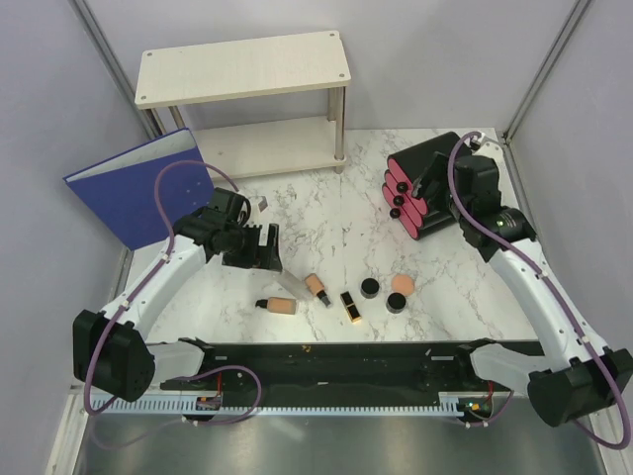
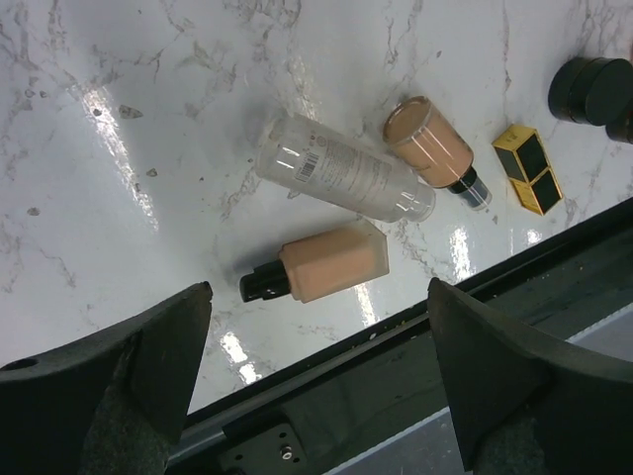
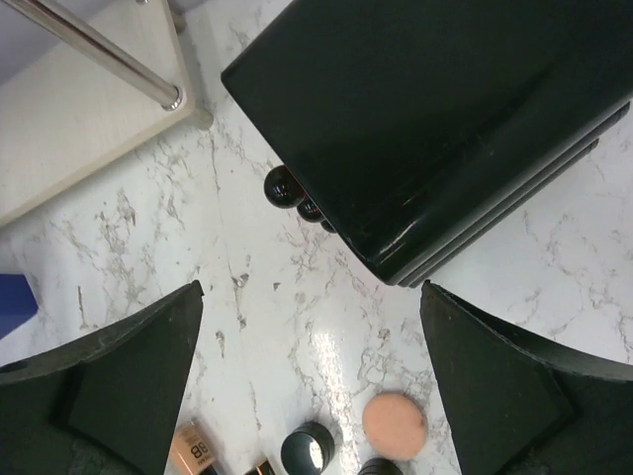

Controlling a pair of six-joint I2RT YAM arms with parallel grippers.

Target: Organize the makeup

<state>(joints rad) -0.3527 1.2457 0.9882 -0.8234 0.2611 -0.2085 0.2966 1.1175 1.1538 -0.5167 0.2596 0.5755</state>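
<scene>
Overhead, the left tool [image 1: 262, 249] hangs released at 9 o'clock of the bench [image 1: 336, 228], just beside the makeup [image 1: 316, 287]: peach tubes [image 1: 280, 305], lipstick [image 1: 349, 305], black jars [image 1: 370, 288] and puff [image 1: 402, 283] lie in a row toward 6 o'clock. The right tool [image 1: 427, 193] gapes wide above the organizer [image 1: 427, 153] at 2 o'clock. From the left wrist, a clear bottle [image 2: 341, 178] lies between the two tubes, apart from both fingers [image 2: 129, 376]. From the right wrist, the organizer fills 1 o'clock, the puff sits at 6 o'clock

Blue binder [image 1: 134, 193] stands beside the wooden shelf [image 1: 242, 67].
</scene>
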